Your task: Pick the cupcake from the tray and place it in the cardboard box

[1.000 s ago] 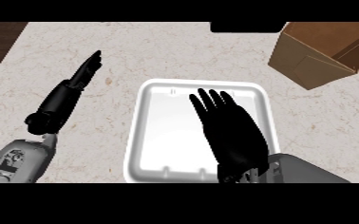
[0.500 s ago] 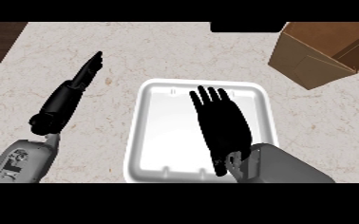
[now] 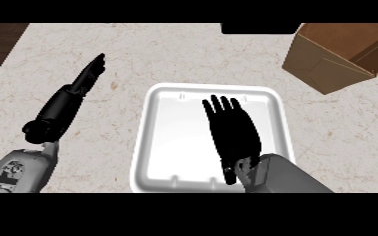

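Head view shows your right hand (image 3: 235,132) lying flat over the right half of the white tray (image 3: 166,130), palm down, its fingers straight and a little spread, pointing toward the tray's far rim. It is curled round nothing. You will not find the cupcake anywhere in this view: the bare part of the tray holds nothing, and if the cupcake is on the tray at all it must sit under that hand, which the picture cannot settle. The cardboard box (image 3: 332,60) stands at the far right of the counter (image 3: 184,50), well apart from the tray, and what shows of its open top gives no sign of anything inside. Your left hand (image 3: 70,100) rests over the counter to the left of the tray, fingers straight and pressed together, touching nothing. Judged from this, the task is at its very start: no grasp has been made, nothing has been lifted, and the carry to the box and the release inside it are all ahead of you. You should confirm where the cupcake is before closing the fingers.
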Controlling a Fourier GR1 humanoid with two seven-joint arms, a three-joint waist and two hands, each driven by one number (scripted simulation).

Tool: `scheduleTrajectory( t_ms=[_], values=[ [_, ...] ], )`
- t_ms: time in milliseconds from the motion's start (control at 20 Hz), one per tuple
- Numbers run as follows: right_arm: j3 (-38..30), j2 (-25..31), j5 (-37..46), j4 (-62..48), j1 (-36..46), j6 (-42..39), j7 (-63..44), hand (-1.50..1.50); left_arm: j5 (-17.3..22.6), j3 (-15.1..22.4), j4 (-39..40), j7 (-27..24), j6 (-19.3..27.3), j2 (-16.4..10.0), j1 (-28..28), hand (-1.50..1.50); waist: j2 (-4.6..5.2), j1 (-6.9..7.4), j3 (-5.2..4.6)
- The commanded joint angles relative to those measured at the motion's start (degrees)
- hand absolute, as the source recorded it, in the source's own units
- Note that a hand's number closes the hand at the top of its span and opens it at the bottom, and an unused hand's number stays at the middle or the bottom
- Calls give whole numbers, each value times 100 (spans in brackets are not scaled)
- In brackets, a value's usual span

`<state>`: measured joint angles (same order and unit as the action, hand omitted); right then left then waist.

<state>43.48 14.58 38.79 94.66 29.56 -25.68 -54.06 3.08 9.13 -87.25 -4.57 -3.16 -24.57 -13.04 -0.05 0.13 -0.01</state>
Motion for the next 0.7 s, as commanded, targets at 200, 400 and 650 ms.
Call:
scheduleTrajectory(
  t_ms=[200, 400, 650],
  values=[
    [-451, 288, 398, 168, -383, -567, 73, -150, -125, -283, 18, -120, -243, 60, 119, 0, -1, -18, 0],
    [-361, -22, 919, -199, -662, -326, 281, -150, -375, -213, 7, 45, -94, 454, -46, 0, 3, -16, 1],
    [-658, -651, 1215, -984, -520, -173, 655, -150, -510, -320, -163, -191, -404, 431, 309, 0, 5, 17, 1]
  ],
)
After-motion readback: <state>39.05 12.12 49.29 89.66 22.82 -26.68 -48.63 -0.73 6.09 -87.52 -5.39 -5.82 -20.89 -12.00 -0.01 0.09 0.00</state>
